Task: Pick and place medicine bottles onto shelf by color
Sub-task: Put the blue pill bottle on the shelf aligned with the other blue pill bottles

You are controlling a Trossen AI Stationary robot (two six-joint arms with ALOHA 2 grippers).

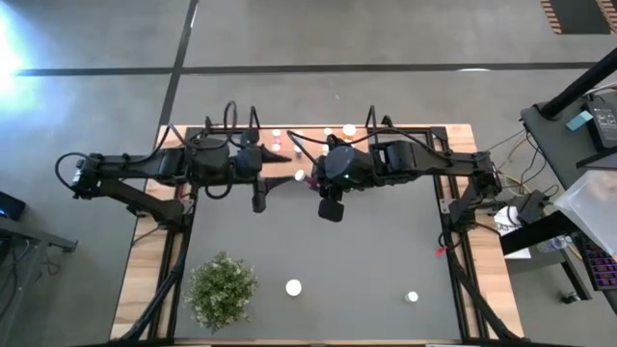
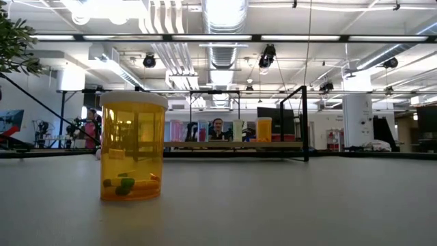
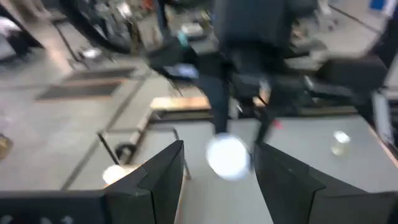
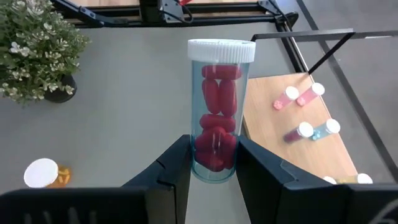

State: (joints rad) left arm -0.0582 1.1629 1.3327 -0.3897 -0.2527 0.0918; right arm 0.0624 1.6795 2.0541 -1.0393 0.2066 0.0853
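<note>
Between the right gripper's [image 4: 212, 163] two dark fingers is a clear bottle [image 4: 218, 109] with a white cap, packed with red pills; the fingers clamp its lower body, and it is held tilted. Just beside it lies the shelf [image 4: 297, 134], a light wooden board with a black wire frame at its end. On the board lie small white-capped bottles: two pink ones [image 4: 297, 96] close together, a purple one [image 4: 298, 132] and a light blue one [image 4: 324, 129] farther along.

From above, both arms sit over the far edge of the table [image 1: 386, 251], the right gripper near the middle of the shelf and the left gripper [image 1: 258, 198] just to its left. The left gripper's fingers [image 3: 161, 171] stand apart with nothing between them; a white cap [image 3: 227, 155] shows blurred beyond the gap.

On the near part of the dark mat, an orange bottle [image 2: 132, 146] with a white cap stands upright, a few pills at its bottom. Another white-capped bottle [image 1: 412, 297] stands well apart to its right. A green potted plant [image 1: 222, 289] sits just left of the orange bottle.
</note>
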